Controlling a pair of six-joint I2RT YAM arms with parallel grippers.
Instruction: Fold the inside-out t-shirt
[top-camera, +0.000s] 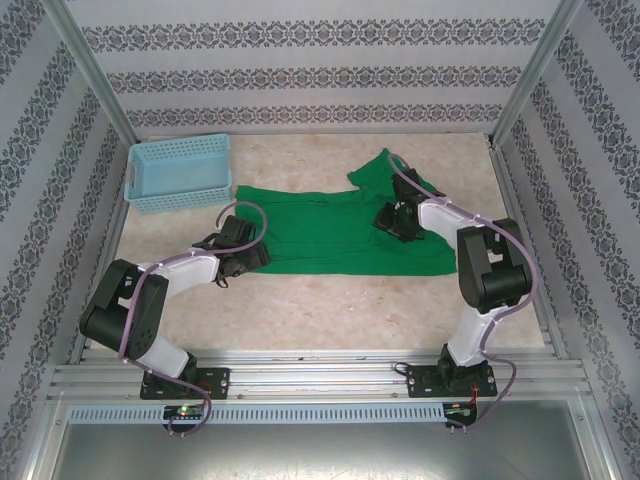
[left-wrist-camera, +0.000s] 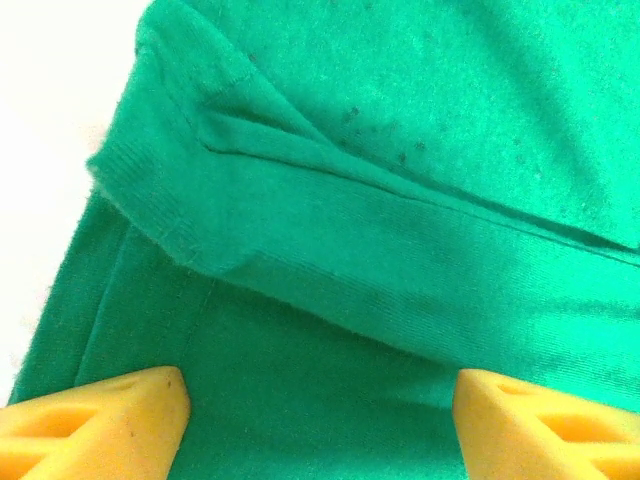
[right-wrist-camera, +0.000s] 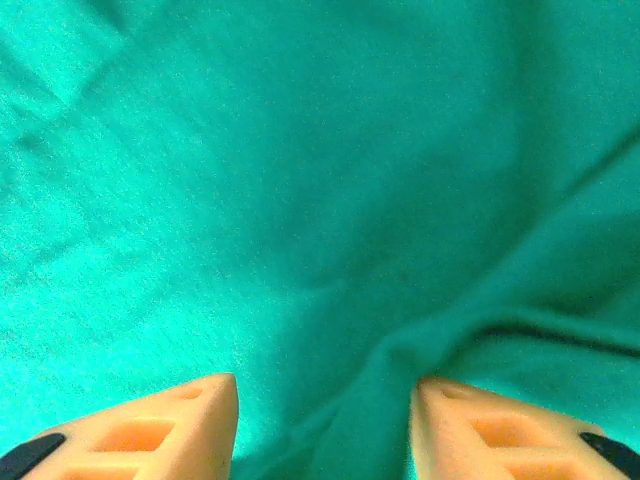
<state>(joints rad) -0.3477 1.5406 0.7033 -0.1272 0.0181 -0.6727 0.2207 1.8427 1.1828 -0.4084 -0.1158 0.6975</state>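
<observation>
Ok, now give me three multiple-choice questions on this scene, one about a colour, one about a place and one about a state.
1. What colour is the soft cloth t-shirt? A red; B white; C bright green.
2. Where is the light blue plastic mesh basket? A on the t-shirt; B the table's far left corner; C between the arms.
3. How is the left hand? A open over the t-shirt; B shut on the basket; C shut on a sleeve.
Key: 1 C, the cloth is green in each view. 2 B, it sits far left by the wall. 3 A, its yellow fingers stand wide apart above the cloth.
</observation>
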